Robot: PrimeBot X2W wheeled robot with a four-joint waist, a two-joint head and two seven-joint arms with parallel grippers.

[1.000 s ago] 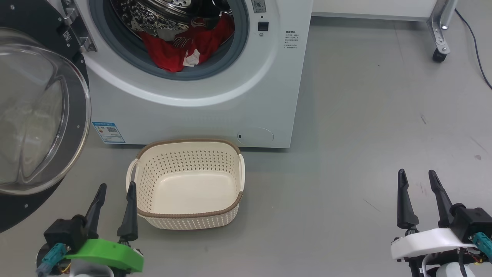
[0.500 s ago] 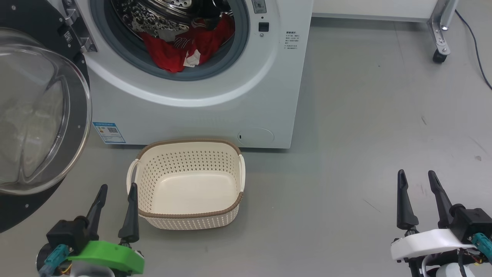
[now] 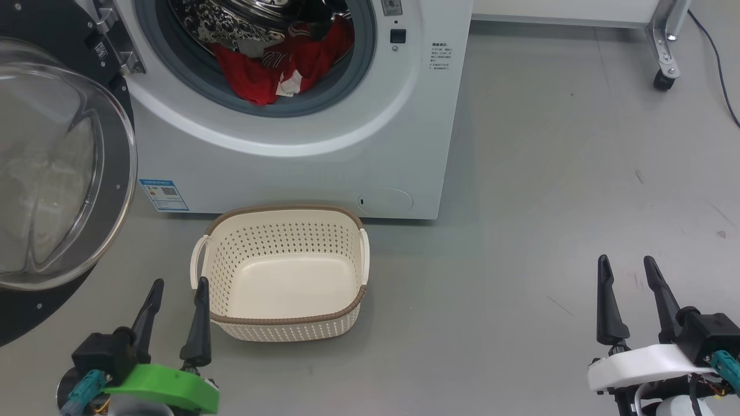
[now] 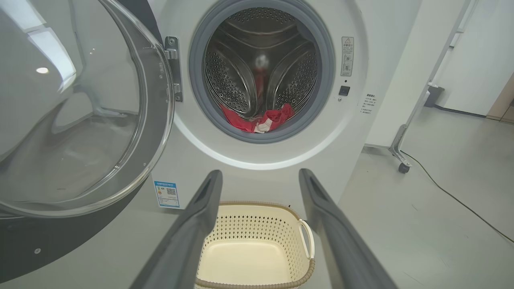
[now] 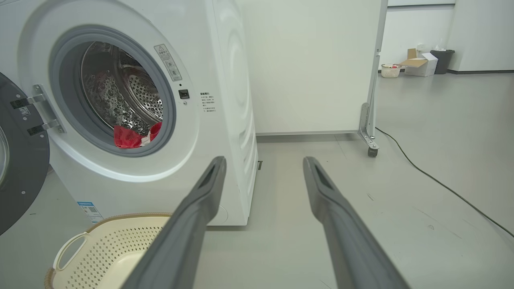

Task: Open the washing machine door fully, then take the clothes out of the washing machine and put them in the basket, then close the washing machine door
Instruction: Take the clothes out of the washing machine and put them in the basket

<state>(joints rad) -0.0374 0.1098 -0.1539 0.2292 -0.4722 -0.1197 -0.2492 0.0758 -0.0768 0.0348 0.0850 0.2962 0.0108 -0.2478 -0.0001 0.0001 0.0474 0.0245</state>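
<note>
Big white front-loading washing machine - large round black-rimmed glass door swung open at robot's left. Bright red fabric clothes, white trim, heaped at drum mouth; garment count unclear. Small cream perforated plastic basket, brown rim, on grey floor before machine. Just beside basket, left gripper; well apart, right gripper - fingers of both spread wide, nothing held.

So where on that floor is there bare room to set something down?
Widest bare patch: the grey floor right of the white washing machine, out to the metal wheeled leg and the right gripper. The cream perforated basket is empty too. Crowded at left: black-rimmed glass door, basket and left gripper sit close.
</note>
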